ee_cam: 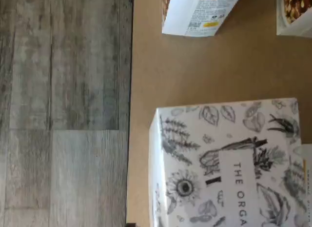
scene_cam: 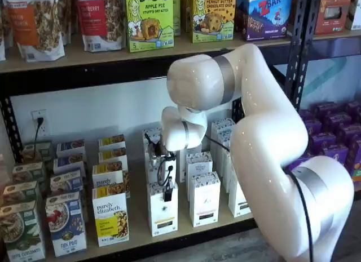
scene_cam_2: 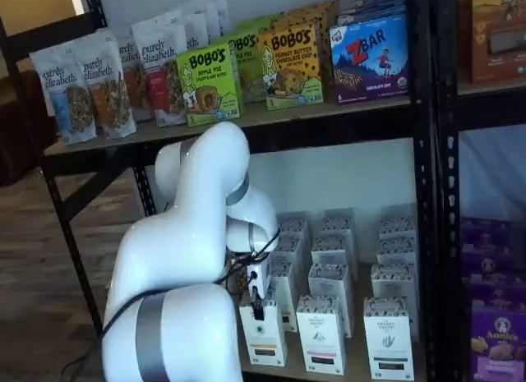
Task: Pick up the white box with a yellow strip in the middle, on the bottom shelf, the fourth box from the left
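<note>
Wrist view: tall white carton with grey botanical-print top [ee_cam: 229,163] on tan wooden bottom shelf [ee_cam: 185,71]. Both shelf views: same carton front-row [scene_cam: 163,208], black-fingered gripper [scene_cam: 167,190] directly above it; finger gap possibly hidden, cannot tell.

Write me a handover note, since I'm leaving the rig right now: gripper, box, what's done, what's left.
Gripper: black fingers hang just above the white box, side-on; open or shut cannot be told.
The white box stands upright at the front edge of the bottom shelf, beside the purely elizabeth box.
Done: the arm is lined up over the box.
Left: close on it, lift it off the shelf.
</note>
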